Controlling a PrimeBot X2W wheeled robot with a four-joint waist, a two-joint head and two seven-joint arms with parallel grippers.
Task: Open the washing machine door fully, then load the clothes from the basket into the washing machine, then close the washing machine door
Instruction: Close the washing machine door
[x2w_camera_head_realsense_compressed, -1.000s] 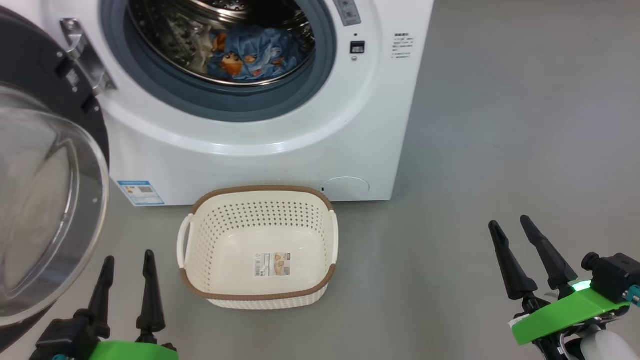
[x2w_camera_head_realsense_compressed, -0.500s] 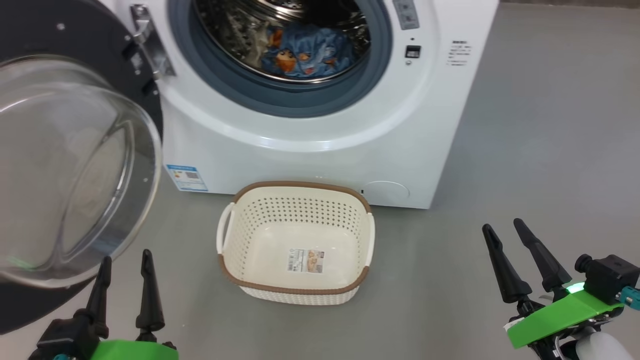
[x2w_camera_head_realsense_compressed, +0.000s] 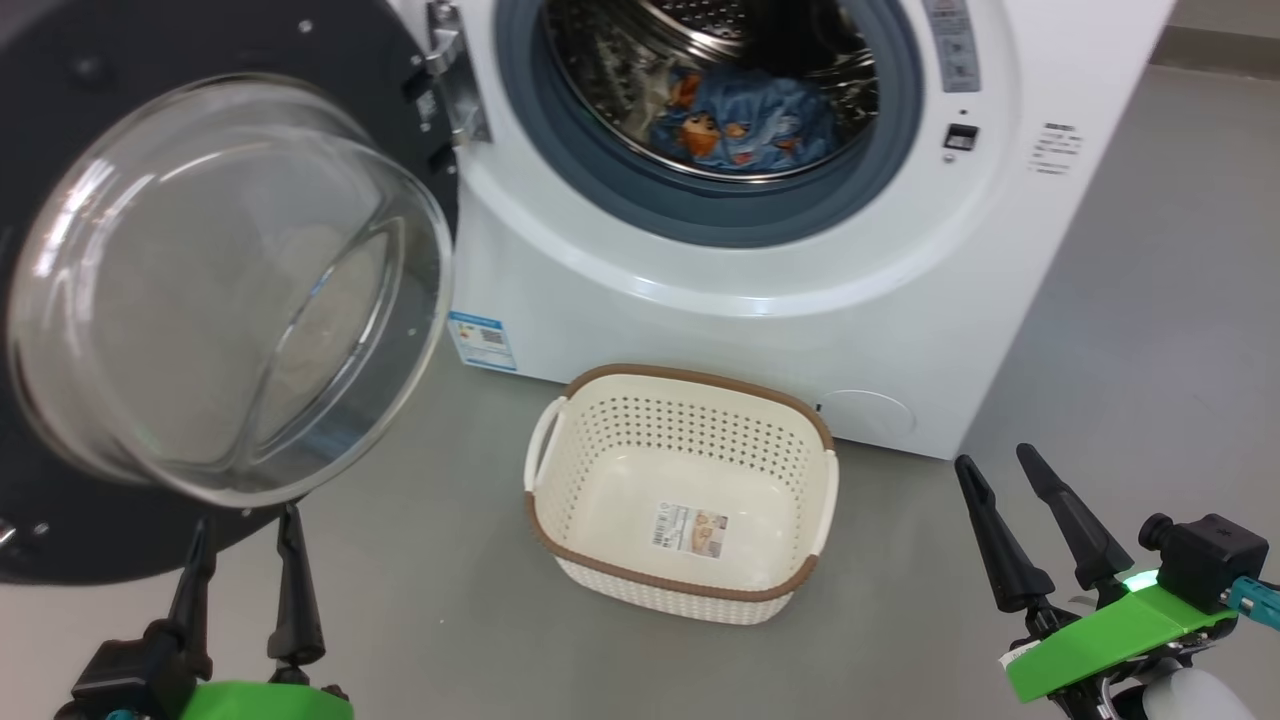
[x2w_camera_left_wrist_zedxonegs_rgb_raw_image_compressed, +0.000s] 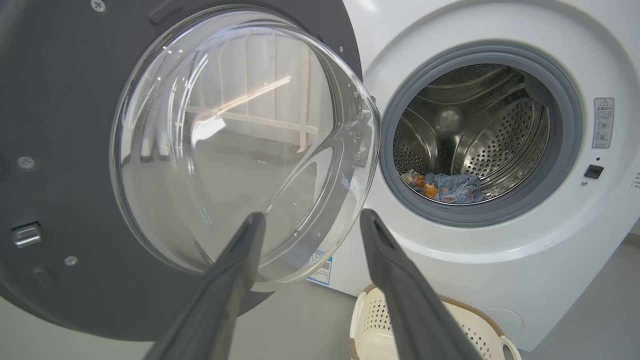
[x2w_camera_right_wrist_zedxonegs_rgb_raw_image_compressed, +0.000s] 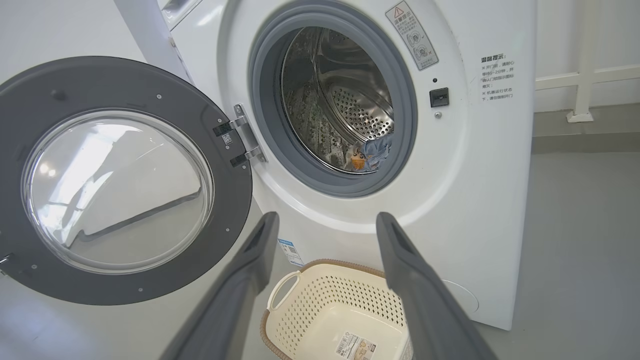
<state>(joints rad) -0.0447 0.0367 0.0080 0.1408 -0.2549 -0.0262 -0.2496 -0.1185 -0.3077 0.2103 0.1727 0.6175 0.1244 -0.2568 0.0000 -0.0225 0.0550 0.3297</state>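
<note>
Washing machine door (x2w_camera_head_realsense_compressed: 230, 290) juts left; drum opening (x2w_camera_head_realsense_compressed: 700, 60) unobstructed.

Door (x2w_camera_head_realsense_compressed: 200, 290) swung open; clothes (x2w_camera_head_realsense_compressed: 735, 125) in drum; basket (x2w_camera_head_realsense_compressed: 690, 380) empty.

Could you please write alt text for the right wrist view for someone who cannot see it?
A white washing machine stands with its round door swung wide open to the left, blue clothes lying in the drum. An empty cream basket sits on the floor in front, seen between the spread dark fingers of the right hand.
</note>
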